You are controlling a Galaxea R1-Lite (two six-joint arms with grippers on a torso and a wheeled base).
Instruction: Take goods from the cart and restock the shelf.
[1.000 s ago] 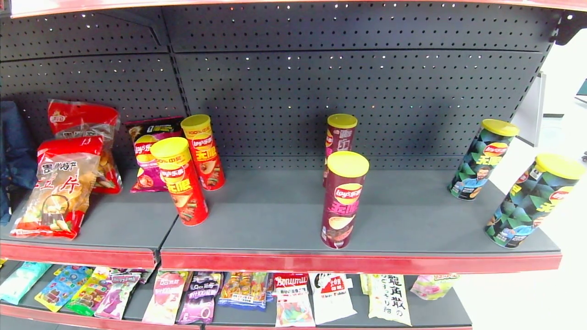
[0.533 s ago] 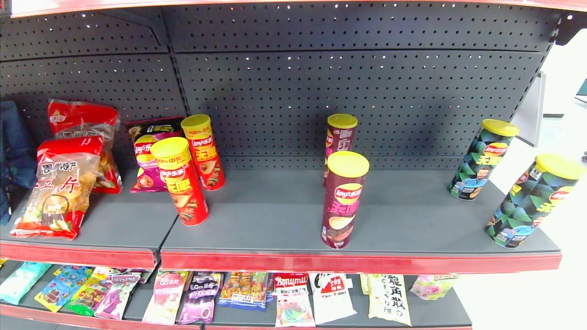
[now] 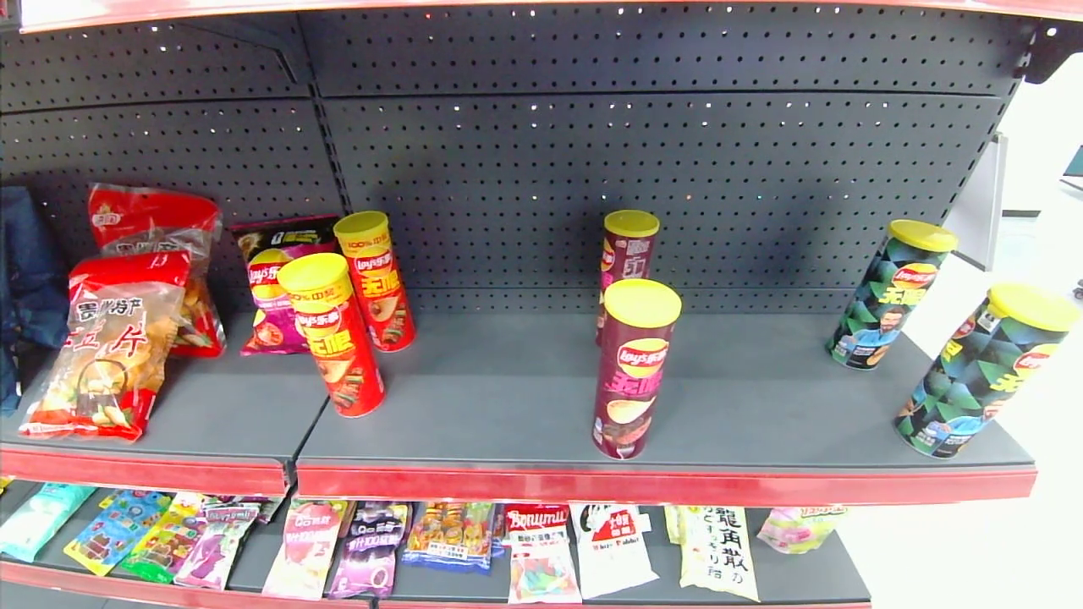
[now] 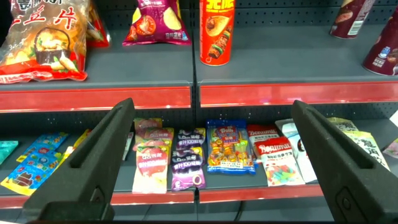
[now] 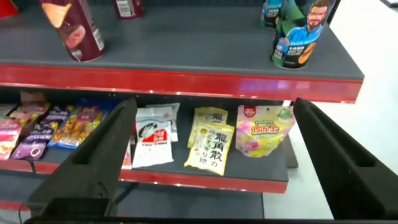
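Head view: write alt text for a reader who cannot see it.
A dark, red-edged shelf holds six standing yellow-lidded cans: two red cans left of centre, two maroon cans in the middle, two green-patterned cans at the right end. Snack bags sit far left; candy packets line the lower shelf.

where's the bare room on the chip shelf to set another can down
Bare shelf lies between the front red can and the front maroon can, and also between that can and the back green can. The left end is crowded with bags; the lower shelf is packed.
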